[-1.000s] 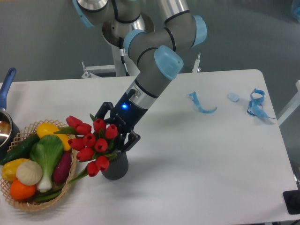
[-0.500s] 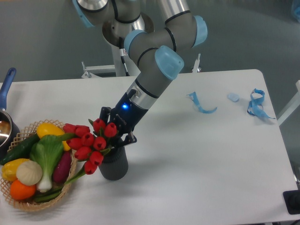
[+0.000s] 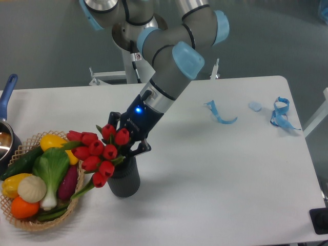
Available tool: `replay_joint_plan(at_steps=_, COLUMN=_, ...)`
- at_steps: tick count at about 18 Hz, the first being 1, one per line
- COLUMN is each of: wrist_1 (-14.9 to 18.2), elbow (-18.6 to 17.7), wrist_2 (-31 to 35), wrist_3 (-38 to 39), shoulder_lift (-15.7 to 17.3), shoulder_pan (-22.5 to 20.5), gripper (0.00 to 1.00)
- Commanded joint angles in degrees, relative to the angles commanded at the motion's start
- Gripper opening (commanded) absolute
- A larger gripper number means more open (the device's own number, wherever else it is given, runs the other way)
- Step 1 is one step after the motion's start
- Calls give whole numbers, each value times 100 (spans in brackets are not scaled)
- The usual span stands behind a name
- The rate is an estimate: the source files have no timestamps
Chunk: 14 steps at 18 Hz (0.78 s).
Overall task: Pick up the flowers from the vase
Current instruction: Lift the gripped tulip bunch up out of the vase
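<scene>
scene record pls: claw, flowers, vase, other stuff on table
claw: shut on flowers, just above vase mouth
flowers: red tulips, leaning left over basket edge, stems still in vase
vase: dark grey, upright on table
basket: left, holds vegetables
pot: far left, blue handle
blue strips: right

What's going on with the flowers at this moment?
Gripper shut on the flowers, just above the vase. Stems not clear of the vase mouth. Vegetable basket close on one side; nothing blocking above.

A robotics lab; a grey-and-blue arm [image 3: 169,61] bolted behind a plain white table [image 3: 220,174]; bare grey floor.
</scene>
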<state>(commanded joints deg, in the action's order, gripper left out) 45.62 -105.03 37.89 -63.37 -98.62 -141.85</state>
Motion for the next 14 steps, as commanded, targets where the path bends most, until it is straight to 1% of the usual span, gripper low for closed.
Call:
replay_joint_plan(at_steps=4, wrist_1=0, elbow=114, wrist_2=-36, wrist_3=342, shoulder_lift=167, shoulder_pan=-88, gripper=35)
replay_joint_plan(at_steps=7, wrist_1=0, elbow=307, wrist_2=-88, wrist_3=720, shoulder_lift=290, shoulder_pan=-106, gripper=35)
replay_joint_plan(at_steps=14, wrist_1=0, elbow=413, wrist_2=-703, wrist_3=1335, shoulder_lift=809, shoulder_pan=-404, gripper=35)
